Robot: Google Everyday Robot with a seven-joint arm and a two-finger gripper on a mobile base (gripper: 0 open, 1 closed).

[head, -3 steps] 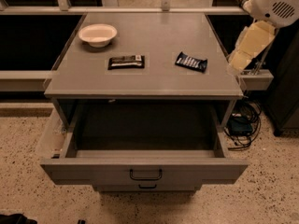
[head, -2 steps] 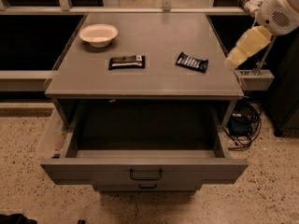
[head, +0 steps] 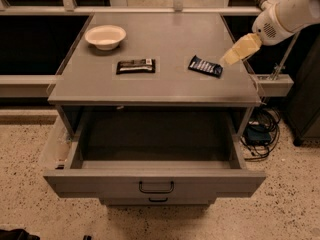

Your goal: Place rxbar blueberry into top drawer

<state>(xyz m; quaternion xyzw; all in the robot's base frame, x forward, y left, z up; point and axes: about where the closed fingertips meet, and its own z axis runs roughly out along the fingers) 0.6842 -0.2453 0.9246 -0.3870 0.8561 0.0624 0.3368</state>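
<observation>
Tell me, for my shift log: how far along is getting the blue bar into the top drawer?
Done: the top drawer stands open. In hand: the gripper hovers beside the blue bar, lying on the cabinet top. Left: grasping it and dropping it in.

Speckled floor (head: 30,194) under a grey cabinet (head: 150,98) with a flat tabletop (head: 165,39). Dark cables (head: 261,128) lie tangled on the floor at right, beside a black cupboard (head: 307,104). The gripper (head: 230,58) hangs above the tabletop's right edge.
</observation>
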